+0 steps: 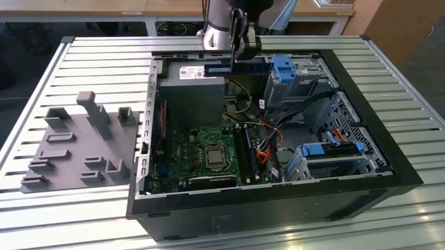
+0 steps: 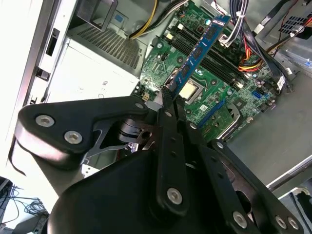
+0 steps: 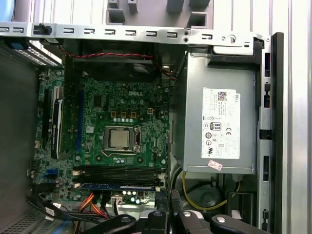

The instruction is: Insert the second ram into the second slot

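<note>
My gripper is shut on the second ram, a thin blue circuit-board stick held level above the open computer case, over its far end. In the second wrist view the ram sticks out from the fingertips over the green motherboard. The first wrist view shows the stick edge-on, just beside the dark memory slots and well above them. Those slots lie right of the processor socket in the exterior view.
A grey power supply fills the case's far left corner. Chunky blue drive-bay clips and orange cables sit on the exterior view's right. A grey fixture plate lies on the slatted table.
</note>
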Robot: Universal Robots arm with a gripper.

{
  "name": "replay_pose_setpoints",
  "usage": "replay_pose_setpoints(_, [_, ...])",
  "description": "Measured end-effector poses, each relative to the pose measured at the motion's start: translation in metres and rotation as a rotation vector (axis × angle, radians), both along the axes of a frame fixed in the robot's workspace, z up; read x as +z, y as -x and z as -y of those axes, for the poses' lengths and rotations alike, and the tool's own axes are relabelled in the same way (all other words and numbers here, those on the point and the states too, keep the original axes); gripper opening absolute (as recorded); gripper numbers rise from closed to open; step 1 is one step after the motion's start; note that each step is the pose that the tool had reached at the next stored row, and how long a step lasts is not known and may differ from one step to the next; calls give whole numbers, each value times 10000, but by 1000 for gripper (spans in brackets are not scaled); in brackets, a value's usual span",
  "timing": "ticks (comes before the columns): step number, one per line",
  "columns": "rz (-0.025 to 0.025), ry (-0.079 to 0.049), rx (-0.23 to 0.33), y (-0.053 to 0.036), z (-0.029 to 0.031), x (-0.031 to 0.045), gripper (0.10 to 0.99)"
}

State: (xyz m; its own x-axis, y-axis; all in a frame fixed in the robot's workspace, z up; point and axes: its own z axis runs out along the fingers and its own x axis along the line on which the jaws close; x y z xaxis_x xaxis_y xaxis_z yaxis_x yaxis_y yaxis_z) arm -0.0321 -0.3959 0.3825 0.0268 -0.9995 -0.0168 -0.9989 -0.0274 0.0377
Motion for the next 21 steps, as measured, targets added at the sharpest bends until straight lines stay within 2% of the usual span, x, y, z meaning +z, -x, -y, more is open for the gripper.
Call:
replay_pose_setpoints(8, [0,1,1,-1,20,0,137])
replay_pose_setpoints(21, [1,-1,0,0,116,-4,137])
